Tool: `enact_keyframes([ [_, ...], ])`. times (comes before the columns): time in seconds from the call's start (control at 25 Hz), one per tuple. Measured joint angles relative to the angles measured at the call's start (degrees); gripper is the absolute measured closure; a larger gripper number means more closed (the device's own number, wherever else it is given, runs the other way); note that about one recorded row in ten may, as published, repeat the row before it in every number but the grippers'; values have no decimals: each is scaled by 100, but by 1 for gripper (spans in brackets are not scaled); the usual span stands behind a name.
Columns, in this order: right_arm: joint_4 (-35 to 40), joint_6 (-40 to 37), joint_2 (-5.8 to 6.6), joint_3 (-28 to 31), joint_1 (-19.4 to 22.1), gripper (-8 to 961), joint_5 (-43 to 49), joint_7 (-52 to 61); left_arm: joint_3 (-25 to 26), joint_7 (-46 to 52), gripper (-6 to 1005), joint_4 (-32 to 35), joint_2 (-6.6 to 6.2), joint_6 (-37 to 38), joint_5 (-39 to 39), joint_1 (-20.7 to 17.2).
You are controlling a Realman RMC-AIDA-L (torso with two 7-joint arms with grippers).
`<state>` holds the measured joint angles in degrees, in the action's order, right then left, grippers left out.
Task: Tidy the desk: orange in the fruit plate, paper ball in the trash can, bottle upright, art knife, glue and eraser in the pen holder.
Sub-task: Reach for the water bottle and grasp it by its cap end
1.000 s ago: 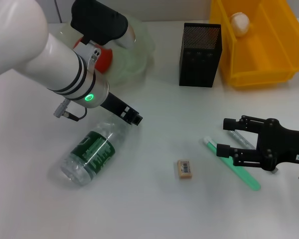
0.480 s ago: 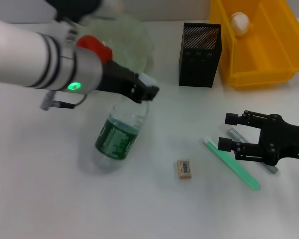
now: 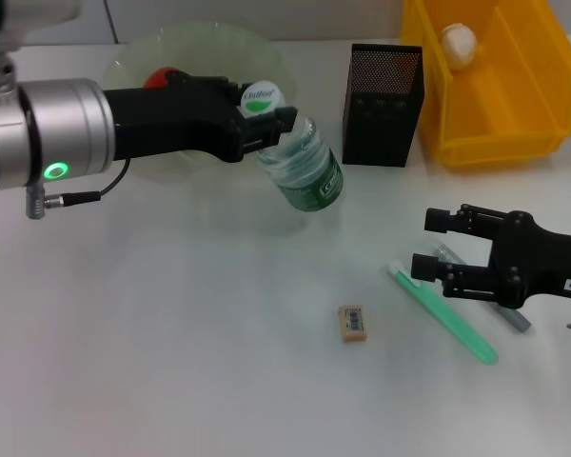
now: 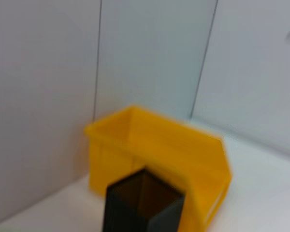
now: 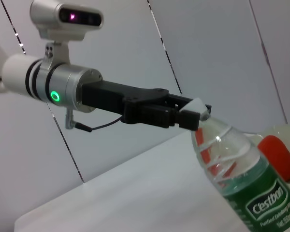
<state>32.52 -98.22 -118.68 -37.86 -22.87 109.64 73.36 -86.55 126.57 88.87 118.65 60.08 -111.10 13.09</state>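
Note:
My left gripper (image 3: 266,116) is shut on the neck of the clear bottle (image 3: 306,171) just under its white-and-green cap, holding it tilted in front of the fruit plate (image 3: 200,33). The right wrist view shows the same grip (image 5: 191,115) on the bottle (image 5: 241,183). The orange (image 3: 160,74) lies in the plate, partly hidden by my left arm. The paper ball (image 3: 459,43) lies in the yellow trash can (image 3: 495,105). My right gripper (image 3: 430,244) is open well above the green art knife (image 3: 447,312) and the grey glue stick (image 3: 514,319). The eraser (image 3: 353,322) lies to their left.
The black mesh pen holder (image 3: 383,92) stands between the plate and the trash can, just right of the held bottle. The left wrist view shows the pen holder (image 4: 142,203) in front of the trash can (image 4: 159,145). A wall runs behind the table.
My left gripper has raised the bottle from lying flat to tilted nearly upright and carried it right, towards the pen holder. The right gripper has barely moved.

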Motion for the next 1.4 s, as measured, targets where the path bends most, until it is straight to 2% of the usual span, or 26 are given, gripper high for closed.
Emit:
enact_keyframes([
  [0.12,0,0,-21,25,0,165,-27,8,235,-1092,548,-598,0,-38,1225,-94],
  [0.24,-21,1,-28,50,1,165,-52,11,486,-2341,549,-1581,-8,169,2581,-60],
  [0.32,-75,5,-30,52,-16,165,-86,11,614,-2922,549,-2047,-9,352,3109,6],
  [0.36,-126,31,-30,55,-44,165,-98,12,770,-3505,550,-2587,-9,588,3554,77],
  [0.4,-126,31,-30,55,-44,165,-98,12,770,-3505,550,-2587,-9,588,3554,77],
  [0.48,-150,55,-32,60,-65,164,-100,12,912,-4143,550,-3110,-9,855,3965,149],
  [0.52,-168,64,-32,62,-77,164,-105,11,999,-4487,550,-3420,-9,995,4165,179],
  [0.56,-249,66,-32,61,-113,164,-160,-6,1187,-5154,551,-3997,-9,1278,4530,256],
  [0.68,-350,67,-32,65,-135,164,-303,-38,1601,-6090,551,-4868,-9,1763,4871,404],
  [0.72,-350,67,-32,65,-135,164,-303,-38,1601,-6090,552,-4868,-9,1763,4871,404],
  [0.84,-374,67,-32,70,-92,164,-524,-39,2127,-6898,553,-5815,-12,2149,4995,611],
  [1.0,-431,107,-38,76,-85,165,-626,-52,2252,-7318,552,-6096,-3,2228,5043,660],
  [1.16,-618,265,-44,75,-214,165,-629,-158,2292,-7956,558,-6605,17,2240,5417,736],
  [1.4,-790,456,-48,87,-290,165,-671,-307,2310,-8281,600,-6855,21,2247,5552,798],
])
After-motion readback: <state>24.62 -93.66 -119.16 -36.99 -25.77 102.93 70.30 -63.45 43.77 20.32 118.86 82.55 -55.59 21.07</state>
